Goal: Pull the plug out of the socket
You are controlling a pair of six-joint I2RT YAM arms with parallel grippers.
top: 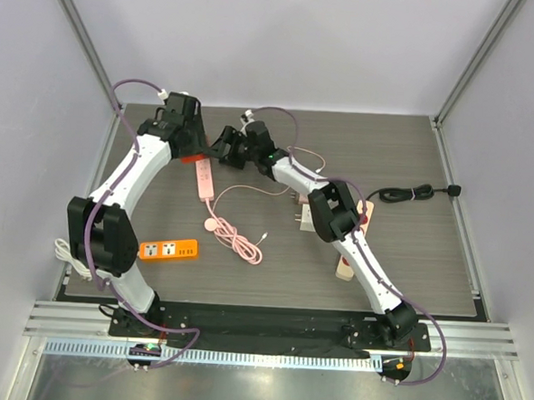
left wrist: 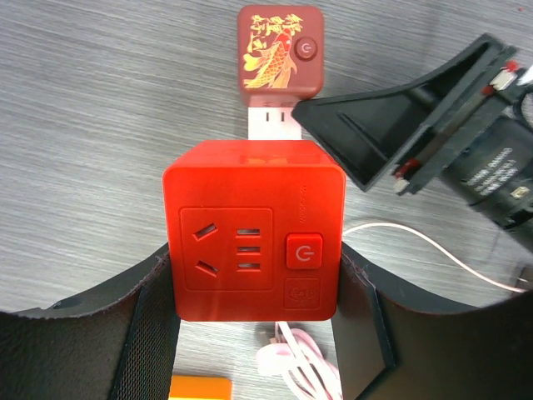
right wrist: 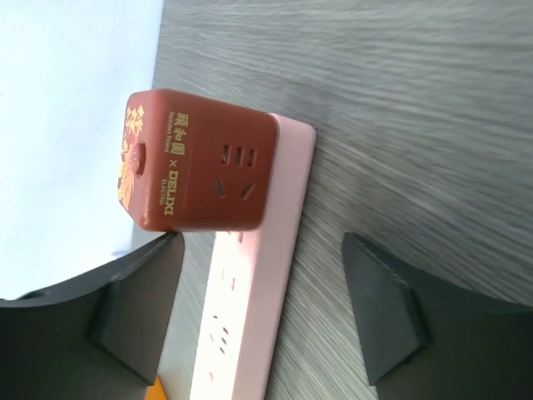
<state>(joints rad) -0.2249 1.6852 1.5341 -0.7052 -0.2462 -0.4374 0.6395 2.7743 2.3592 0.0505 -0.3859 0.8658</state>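
A bright red cube plug (left wrist: pixel 254 229) sits between my left gripper's (left wrist: pixel 254 279) fingers, and both pads press its sides. Just beyond it a dark red cube with a gold fish (left wrist: pixel 281 50) is seated on the end of the pink socket strip (left wrist: pixel 275 125). In the right wrist view that dark cube (right wrist: pixel 200 171) stands on the strip (right wrist: pixel 266 275), and the sockets below it are bare. My right gripper (right wrist: pixel 262 246) is open beside the strip, with its fingertips near the dark cube. From above, both grippers (top: pixel 190 152) (top: pixel 220 147) meet over the strip's (top: pixel 204 183) far end. The bright cube is held up clear of the strip.
An orange power strip (top: pixel 168 248) lies front left. A coiled pink cable (top: pixel 237 239) runs from the pink strip. A white adapter (top: pixel 300 220) and a cream power strip (top: pixel 345 264) lie under the right arm. A black cable (top: pixel 412 193) lies at the right.
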